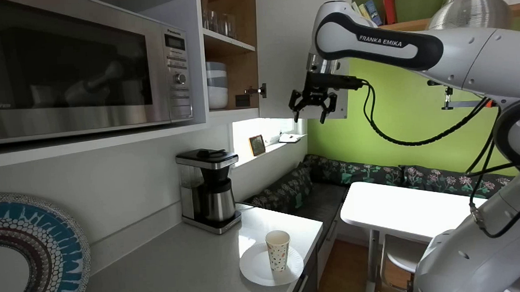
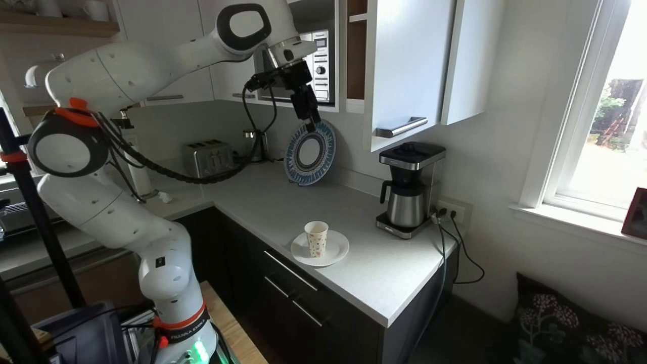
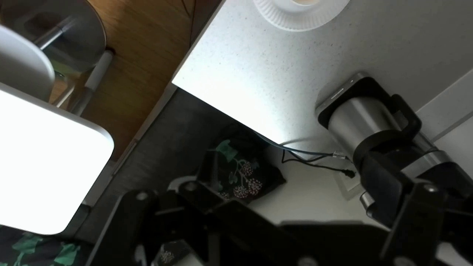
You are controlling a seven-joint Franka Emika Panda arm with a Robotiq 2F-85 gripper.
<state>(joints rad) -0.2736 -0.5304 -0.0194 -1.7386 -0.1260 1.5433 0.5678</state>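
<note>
Wrist view: paper plate (image 3: 286, 23) cropped at top. Speckled paper cup (image 1: 278, 252) well below gripper (image 1: 309, 119); fingers spread apart.

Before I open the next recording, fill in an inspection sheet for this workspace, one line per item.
Surface: grey countertop, brightly lit toward its window end.
Things at hand: patterned cup, upright on a white plate; coffee maker near them, steel carafe seated in it.
Clutter: decorated platter standing on edge; toaster farther along.
Gripper: raised well above the countertop, jaws apart, nothing held.
Cables: a sheathed cable sags beneath the arm; cords hang by the countertop's end.
Surroundings: cabinet door open, microwave above the countertop, cushioned bench and white table beyond.
</note>
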